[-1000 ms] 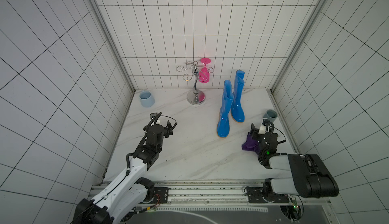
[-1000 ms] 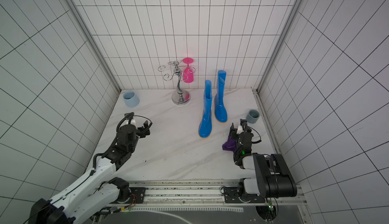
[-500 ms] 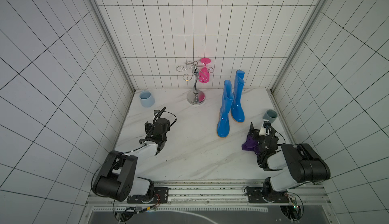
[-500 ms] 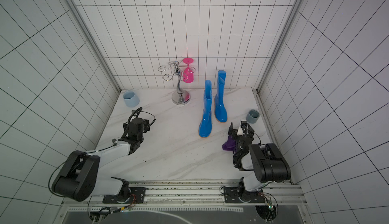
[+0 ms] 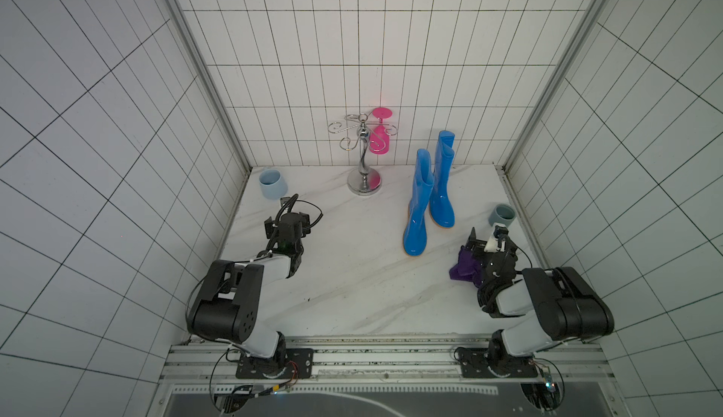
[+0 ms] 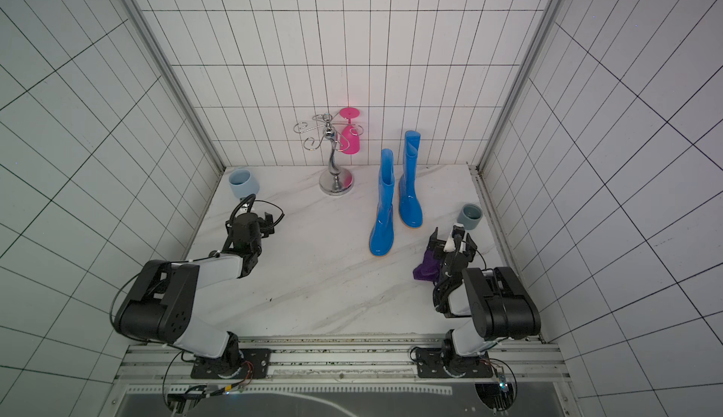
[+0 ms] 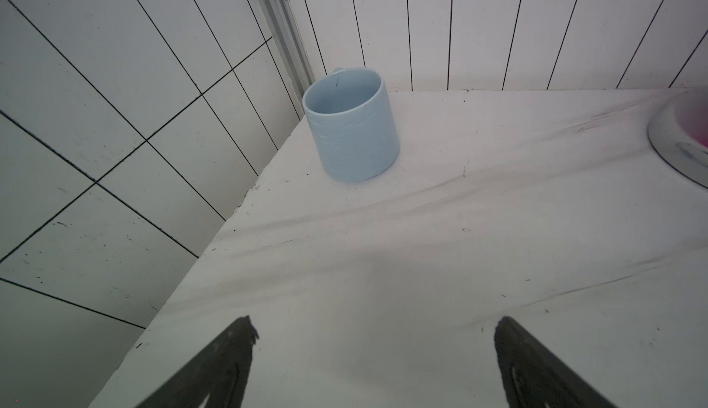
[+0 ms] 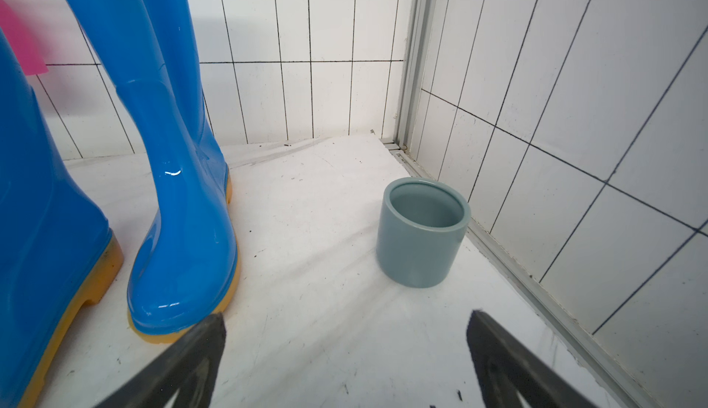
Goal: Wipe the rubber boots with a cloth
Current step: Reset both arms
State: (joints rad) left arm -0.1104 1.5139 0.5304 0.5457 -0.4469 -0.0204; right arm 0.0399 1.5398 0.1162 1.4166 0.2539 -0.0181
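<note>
Boots (image 5: pixel 420 199) stand upright on the counter (image 5: pixel 352 278), just right of centre. Left pincer (image 7: pixel 375 325) and right pincer (image 8: pixel 346 320) gape wide, both empty; cloth (image 5: pixel 463 268) lies crumpled beside the right one.

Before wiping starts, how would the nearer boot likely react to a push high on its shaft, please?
The nearer boot stands tall on a narrow sole, so it would probably tip. Its glossy surface looks slippery, and the hollow shaft may flex.

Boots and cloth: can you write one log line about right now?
rubber boots: upright, untouched | cloth: on table beside right gripper | right gripper: open, empty | left gripper: open, empty, facing light-blue mug
</note>
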